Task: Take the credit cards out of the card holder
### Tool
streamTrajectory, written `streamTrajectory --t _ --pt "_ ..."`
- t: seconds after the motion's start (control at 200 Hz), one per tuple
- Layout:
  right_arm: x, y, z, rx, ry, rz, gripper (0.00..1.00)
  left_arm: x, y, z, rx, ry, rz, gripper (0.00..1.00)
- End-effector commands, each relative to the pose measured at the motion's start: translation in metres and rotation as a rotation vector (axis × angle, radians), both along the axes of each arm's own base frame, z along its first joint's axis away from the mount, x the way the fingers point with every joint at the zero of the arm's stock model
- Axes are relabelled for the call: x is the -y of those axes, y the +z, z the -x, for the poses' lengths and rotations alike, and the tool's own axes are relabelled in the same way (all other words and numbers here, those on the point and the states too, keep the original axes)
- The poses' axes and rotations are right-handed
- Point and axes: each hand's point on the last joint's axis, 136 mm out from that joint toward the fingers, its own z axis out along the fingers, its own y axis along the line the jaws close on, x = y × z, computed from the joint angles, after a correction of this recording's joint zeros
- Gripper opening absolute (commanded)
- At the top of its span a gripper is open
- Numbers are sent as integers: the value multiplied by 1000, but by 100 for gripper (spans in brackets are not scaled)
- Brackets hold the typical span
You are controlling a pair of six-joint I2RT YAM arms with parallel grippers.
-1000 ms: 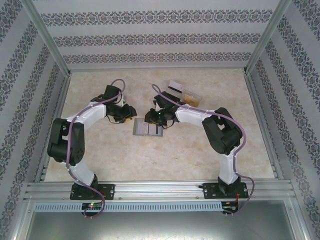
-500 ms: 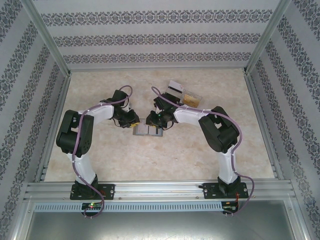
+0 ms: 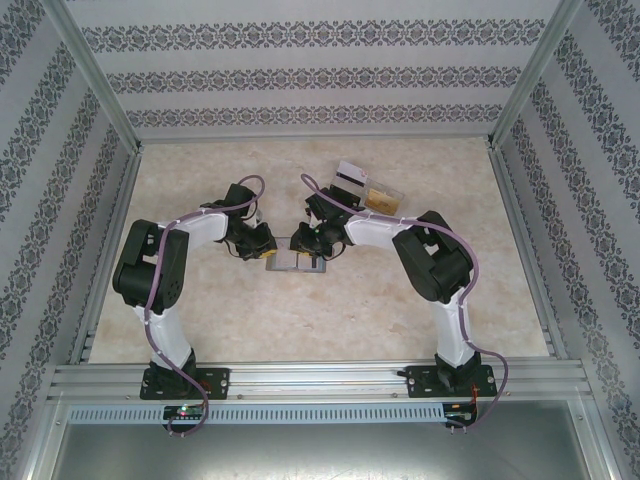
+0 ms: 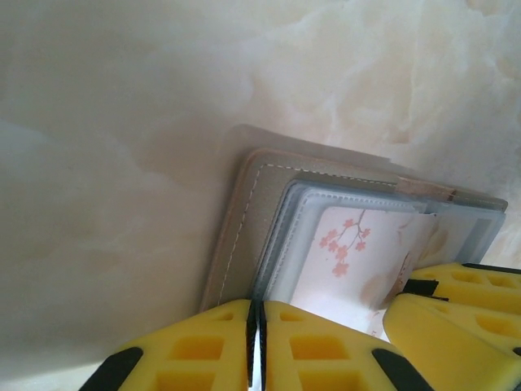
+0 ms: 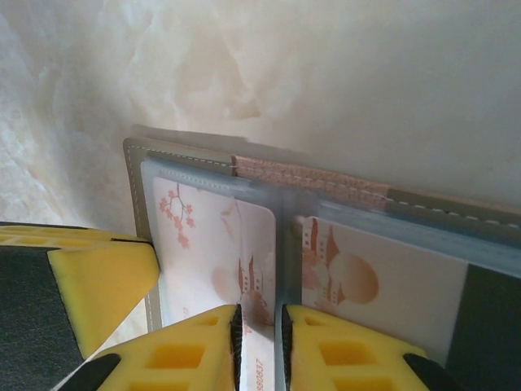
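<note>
Left wrist: gripper (image 4: 256, 305) pinches card holder (image 4: 241, 213) edge.

We count: card holder (image 3: 296, 262), one. Printed cards in its sleeves, two: blossom card (image 5: 213, 244), sun card (image 5: 383, 285). One clear tray (image 3: 366, 186), with three cards: striped card (image 3: 349, 172), black card, gold card (image 3: 381, 197).

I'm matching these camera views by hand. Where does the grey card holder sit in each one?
Top external: card holder near picture centre, slightly left.
Left wrist: card holder from centre to right edge, grey cover on its left.
Right wrist: card holder across the middle, left to right edge.
Shared landmark: the blossom-print card inside it, seen in both wrist views.
</note>
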Motion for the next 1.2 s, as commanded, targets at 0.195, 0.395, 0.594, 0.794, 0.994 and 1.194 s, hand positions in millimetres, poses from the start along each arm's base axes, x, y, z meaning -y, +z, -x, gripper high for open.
streamTrajectory --t 0.195,0.395,0.594,0.794,0.994,1.194 --pt "-3 3 -4 -8 -7 -22 16 -1 -16 5 -31 -6 -21 12" --pt "7 6 -6 13 -30 3 3 -2 -14 4 -29 -5 -31 12" --pt "22 16 -11 58 -52 4 0 -3 -15 6 -30 -7 -33 13" --pt "37 22 -9 87 -60 -9 0 -1 -15 5 -27 -9 -28 13" --pt "44 41 -11 165 -35 -58 0 5 4 -4 14 -14 5 16" --pt "44 81 -15 342 18 -123 0 -13 62 -18 136 1 -39 36"
